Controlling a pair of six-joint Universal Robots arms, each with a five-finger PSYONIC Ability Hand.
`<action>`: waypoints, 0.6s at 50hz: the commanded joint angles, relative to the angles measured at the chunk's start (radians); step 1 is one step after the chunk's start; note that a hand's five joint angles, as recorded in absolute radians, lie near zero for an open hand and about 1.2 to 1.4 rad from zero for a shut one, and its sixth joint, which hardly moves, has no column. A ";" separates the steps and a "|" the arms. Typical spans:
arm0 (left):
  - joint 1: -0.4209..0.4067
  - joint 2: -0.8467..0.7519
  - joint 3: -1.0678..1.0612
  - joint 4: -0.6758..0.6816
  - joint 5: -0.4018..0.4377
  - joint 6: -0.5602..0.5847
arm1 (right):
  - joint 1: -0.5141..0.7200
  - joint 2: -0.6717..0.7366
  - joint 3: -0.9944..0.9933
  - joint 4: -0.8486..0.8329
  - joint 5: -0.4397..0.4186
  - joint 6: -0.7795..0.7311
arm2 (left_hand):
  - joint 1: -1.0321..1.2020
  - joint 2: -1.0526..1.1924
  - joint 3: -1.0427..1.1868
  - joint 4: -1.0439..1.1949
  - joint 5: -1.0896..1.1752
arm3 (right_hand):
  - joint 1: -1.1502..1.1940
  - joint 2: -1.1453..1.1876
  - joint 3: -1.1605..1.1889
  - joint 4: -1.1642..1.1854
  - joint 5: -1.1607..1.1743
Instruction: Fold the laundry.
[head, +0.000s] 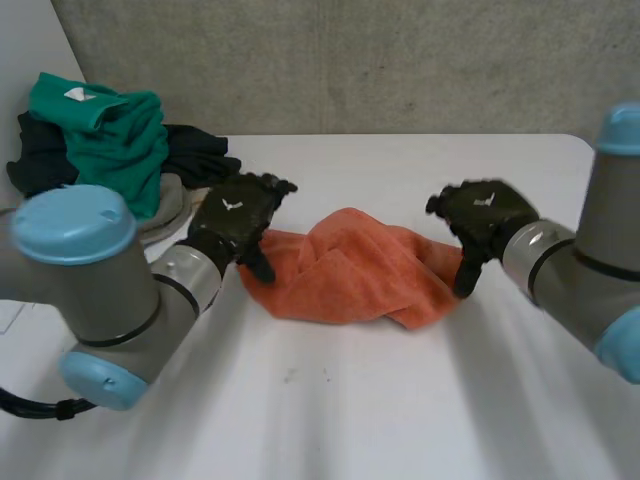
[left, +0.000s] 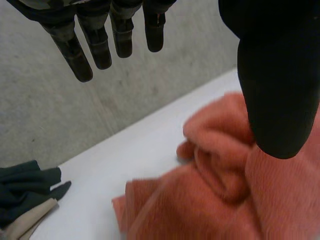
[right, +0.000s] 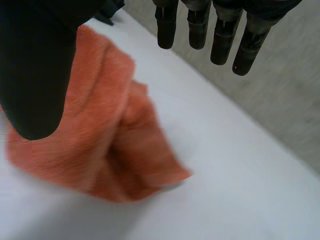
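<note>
A crumpled orange towel (head: 350, 268) lies bunched on the white table (head: 330, 400) between my two hands. My left hand (head: 238, 222) hovers at the towel's left end, open, fingers (left: 85, 45) straight and apart from the thumb (left: 277, 90), holding nothing; the orange towel (left: 220, 190) lies beneath it. At the towel's right end my right hand (head: 478, 222) is open too, its fingers (right: 220, 30) spread away from the thumb (right: 35, 75) above the orange towel (right: 110, 145). Neither hand grips the cloth.
A pile of laundry sits at the table's back left: a green garment (head: 105, 135) on top of dark clothes (head: 195, 150) and a beige piece (head: 165, 205). Dark and beige cloth (left: 27, 200) lies beyond my left hand. A grey wall (head: 350, 60) stands behind the table.
</note>
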 joint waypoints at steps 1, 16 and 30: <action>0.011 -0.176 0.136 -0.025 0.000 0.202 | 0.000 0.102 0.023 -0.007 -0.013 0.224 | 0.044 0.034 0.027 0.038 0.033 | -0.022 -0.049 -0.042 -0.062 -0.059; 0.025 -0.347 0.307 -0.047 -0.043 0.314 | 0.053 0.245 0.012 -0.147 0.062 0.250 | 0.766 0.755 0.748 0.759 0.754 | 0.264 0.236 0.244 0.223 0.226; -0.029 -0.337 0.306 -0.139 -0.041 0.308 | 0.043 0.202 0.018 -0.242 0.077 0.150 | 1.186 1.175 1.169 1.180 1.175 | 1.200 1.173 1.180 1.160 1.163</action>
